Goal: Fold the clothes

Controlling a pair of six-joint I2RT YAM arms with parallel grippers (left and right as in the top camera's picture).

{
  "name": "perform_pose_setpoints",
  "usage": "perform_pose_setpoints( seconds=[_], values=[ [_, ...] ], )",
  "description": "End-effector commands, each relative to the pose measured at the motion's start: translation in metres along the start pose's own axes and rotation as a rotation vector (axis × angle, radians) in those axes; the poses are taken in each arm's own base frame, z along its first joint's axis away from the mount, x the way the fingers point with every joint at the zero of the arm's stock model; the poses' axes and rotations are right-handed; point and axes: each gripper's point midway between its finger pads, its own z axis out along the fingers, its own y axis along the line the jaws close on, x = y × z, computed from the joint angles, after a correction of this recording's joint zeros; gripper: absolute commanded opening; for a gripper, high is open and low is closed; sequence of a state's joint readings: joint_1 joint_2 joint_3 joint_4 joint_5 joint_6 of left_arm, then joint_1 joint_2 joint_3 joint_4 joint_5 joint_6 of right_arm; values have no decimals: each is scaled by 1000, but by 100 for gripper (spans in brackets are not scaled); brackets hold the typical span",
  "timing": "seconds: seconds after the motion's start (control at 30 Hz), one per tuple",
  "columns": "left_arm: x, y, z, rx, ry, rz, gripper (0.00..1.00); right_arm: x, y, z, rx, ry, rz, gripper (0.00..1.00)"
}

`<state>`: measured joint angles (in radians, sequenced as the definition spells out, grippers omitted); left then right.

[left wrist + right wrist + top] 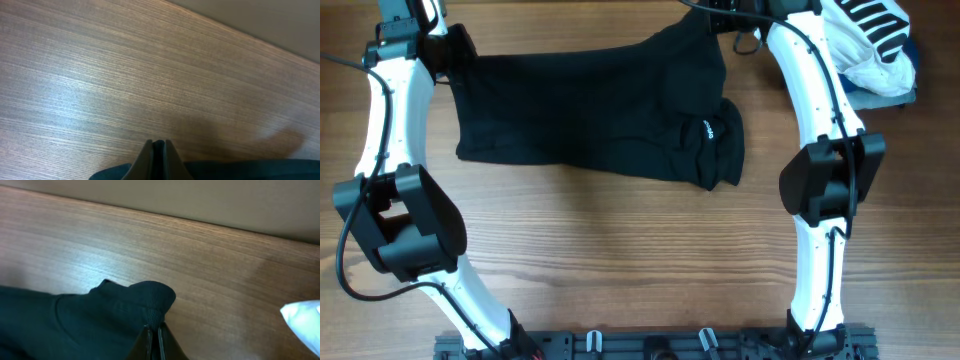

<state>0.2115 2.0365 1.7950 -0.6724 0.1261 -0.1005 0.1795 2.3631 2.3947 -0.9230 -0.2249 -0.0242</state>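
My left gripper (158,150) and right gripper (155,332) both have their jaws pressed together, each pinching a far corner of the large plain black soft fabric garment (590,110). Its far edge is held up off the wooden table (620,260) between my arms, its small white label (708,128) toward the right.

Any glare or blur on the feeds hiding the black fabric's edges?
Overhead: evenly lit and sharp, but the clothes read as near-solid black, folds faint. Left wrist: pale sheen on the table, soft shadow at right. Right wrist: fabric edge clear, white cloth blurred at the frame edge.
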Motion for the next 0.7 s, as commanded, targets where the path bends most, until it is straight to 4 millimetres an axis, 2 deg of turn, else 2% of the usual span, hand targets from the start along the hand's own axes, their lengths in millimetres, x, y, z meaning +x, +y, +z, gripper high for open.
perform_pose_setpoints(
  seconds=[0.0, 0.17, 0.37, 0.5, 0.67],
  values=[
    [-6, 0, -13, 2, -11, -17, 4, -13, 13, -59, -9, -21, -33, 4],
    [7, 3, -21, -10, 46, -26, 4, 45, 19, -85, -17, 217, 1, 4],
    [38, 7, -25, -31, 172, -42, 4, 93, 26, -100, -33, 418, 50, 4],
    [60, 11, -23, -42, 247, -28, 4, 119, 30, -88, -44, 511, 61, 4],
    [87, 28, -14, -115, 310, -13, 4, 159, 37, -72, -80, 641, 92, 4]
  ],
)
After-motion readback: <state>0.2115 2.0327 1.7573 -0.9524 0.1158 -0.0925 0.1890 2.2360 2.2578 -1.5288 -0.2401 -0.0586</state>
